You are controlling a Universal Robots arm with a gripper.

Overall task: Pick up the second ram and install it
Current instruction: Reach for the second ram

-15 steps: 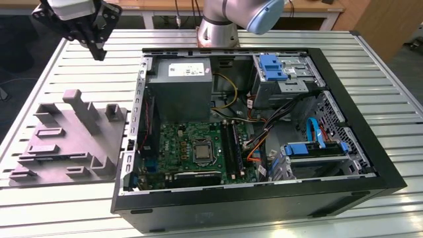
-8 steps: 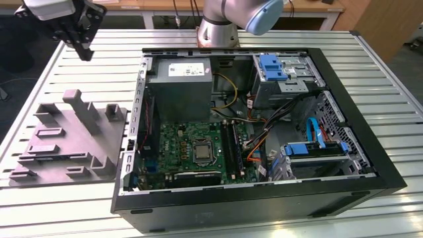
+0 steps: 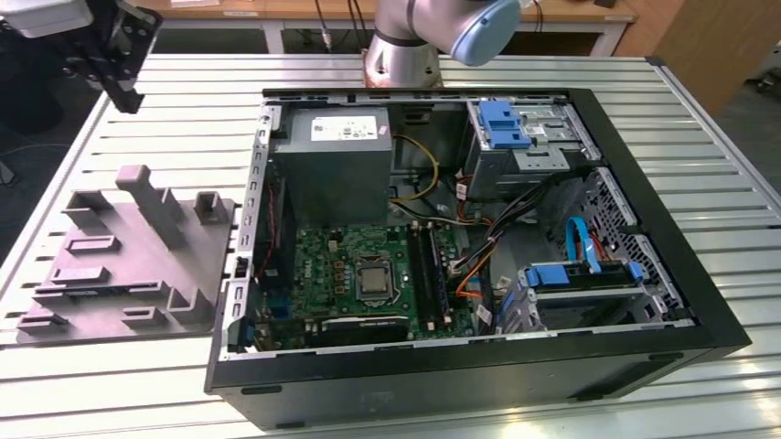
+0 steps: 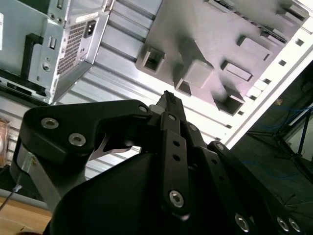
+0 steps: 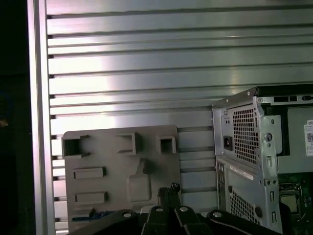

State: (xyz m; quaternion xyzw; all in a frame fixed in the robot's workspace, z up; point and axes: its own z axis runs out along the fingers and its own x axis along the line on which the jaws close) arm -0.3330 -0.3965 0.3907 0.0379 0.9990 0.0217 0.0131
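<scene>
The second ram (image 3: pixel 108 286) lies as a thin bluish strip in a slot of the grey holder block (image 3: pixel 134 242) on the table, at the exterior view's left of the open computer case (image 3: pixel 476 366). In the first wrist view the ram (image 5: pixel 93 214) shows at the holder's (image 5: pixel 122 166) near edge. My black gripper (image 3: pixel 126 101) hangs high above the holder, near its edge on the case side. Its fingers (image 4: pixel 168 105) meet at the tips in both wrist views, shut with nothing between them (image 5: pixel 168 190). The green motherboard (image 3: pixel 366 274) with its long black slots (image 3: pixel 422 265) lies inside the case.
A grey power supply box (image 3: pixel 332 165) stands at the case's back, with blue-tabbed drive cages (image 3: pixel 518 128) and cables (image 3: pixel 580 247) on the exterior view's right. The arm's base (image 3: pixel 403 55) stands behind the case. The slatted metal table (image 3: pixel 183 101) ends at a rail (image 5: pixel 38 122).
</scene>
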